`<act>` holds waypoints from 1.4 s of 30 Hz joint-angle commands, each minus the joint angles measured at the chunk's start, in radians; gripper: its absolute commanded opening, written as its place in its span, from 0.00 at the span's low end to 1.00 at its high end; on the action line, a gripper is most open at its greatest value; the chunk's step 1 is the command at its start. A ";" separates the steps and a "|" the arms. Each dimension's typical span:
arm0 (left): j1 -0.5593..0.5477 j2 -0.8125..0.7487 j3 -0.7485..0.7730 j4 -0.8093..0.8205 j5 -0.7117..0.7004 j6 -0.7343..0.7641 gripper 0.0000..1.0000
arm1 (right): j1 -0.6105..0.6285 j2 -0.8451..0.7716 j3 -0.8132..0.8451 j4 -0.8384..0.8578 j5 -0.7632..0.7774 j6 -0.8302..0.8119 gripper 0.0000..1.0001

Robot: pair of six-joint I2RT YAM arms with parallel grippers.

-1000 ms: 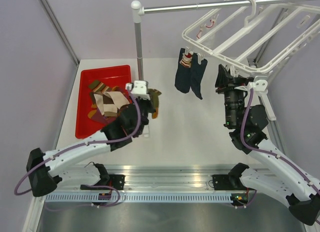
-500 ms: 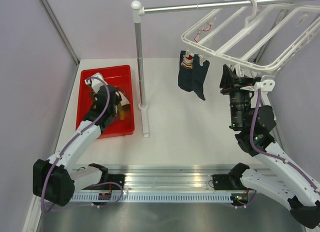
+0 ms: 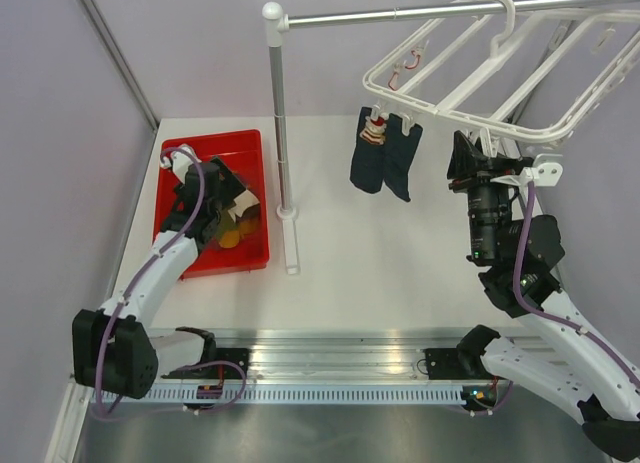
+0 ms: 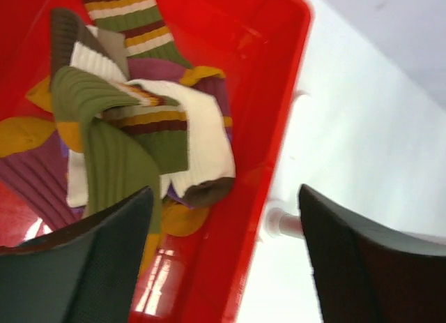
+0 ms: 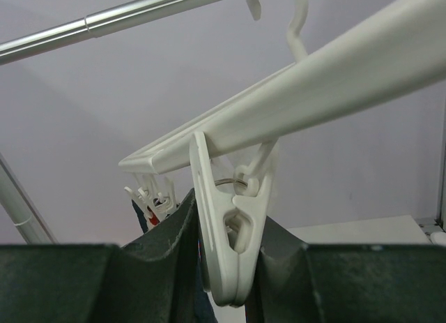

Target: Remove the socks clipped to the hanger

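- My left claw point(image 4: 223, 229) hangs wide open over the red tray point(image 4: 273, 114), at about 9 o'clock on the table point(image 3: 400, 253). Nothing is between its fingers.
- The striped socks point(image 4: 143, 128) lie heaped in that tray, right under the open jaws and free of the hanger point(image 5: 334, 86).
- My right claw point(image 5: 226, 264) is closed on a white clip point(image 5: 226, 225) dangling from the hanger's near rail, out at 2 o'clock. I see no fabric in that clip, though its lower end is hidden between my fingers.
- The navy pair point(image 3: 385, 161) is all I can see left to take. It hangs from clips at the frame's left corner, near 12 o'clock, just right of the upright metal pole point(image 3: 279, 113).
- To finish this step well, I would lift the left claw straight up, so no finger snags a loop of sock and drags it over the tray wall.
- The right grip should hold firm, I judge. The frame hangs from one hook, and a steadied frame makes the next pull clean.
- For the navy pair, I would take the fabric close under the clips and pull down toward 6 o'clock. A sideways pull could tilt the frame or slide it along the pole.
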 commanded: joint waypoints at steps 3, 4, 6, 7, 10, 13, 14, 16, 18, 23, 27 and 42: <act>-0.032 -0.248 -0.022 0.102 0.152 0.014 0.89 | -0.004 -0.011 0.040 -0.020 0.014 -0.003 0.01; -0.045 -0.279 -0.061 0.124 0.178 0.031 0.89 | -0.004 -0.013 0.040 -0.020 0.014 -0.002 0.01; -0.126 -0.339 -0.085 0.179 0.198 0.060 0.89 | -0.006 -0.014 0.040 -0.025 0.014 -0.002 0.01; -0.162 -0.382 -0.108 0.211 0.204 0.098 0.89 | -0.004 -0.016 0.040 -0.029 0.013 0.000 0.01; -0.338 -0.408 -0.140 0.337 0.204 0.193 0.89 | -0.004 -0.017 0.041 -0.040 0.010 0.003 0.01; -0.511 -0.312 -0.122 0.466 0.256 0.293 0.90 | -0.004 -0.022 0.047 -0.052 0.008 0.008 0.01; -0.528 -0.265 -0.100 0.478 0.276 0.310 0.90 | -0.004 -0.022 0.047 -0.052 0.010 0.008 0.01; -0.553 -0.179 -0.034 0.538 0.345 0.353 0.91 | -0.006 -0.029 0.047 -0.057 0.011 0.012 0.01; -0.601 -0.064 0.004 0.601 0.382 0.374 0.91 | -0.004 -0.031 0.050 -0.065 0.010 0.018 0.01; -0.685 0.133 0.097 0.724 0.385 0.403 0.92 | -0.004 -0.030 0.067 -0.081 0.011 0.031 0.01; -0.714 0.286 0.193 0.770 0.373 0.422 0.94 | -0.006 -0.030 0.078 -0.097 0.005 0.037 0.01; -0.769 0.454 0.314 0.822 0.219 0.419 0.93 | -0.004 -0.037 0.073 -0.111 -0.003 0.061 0.01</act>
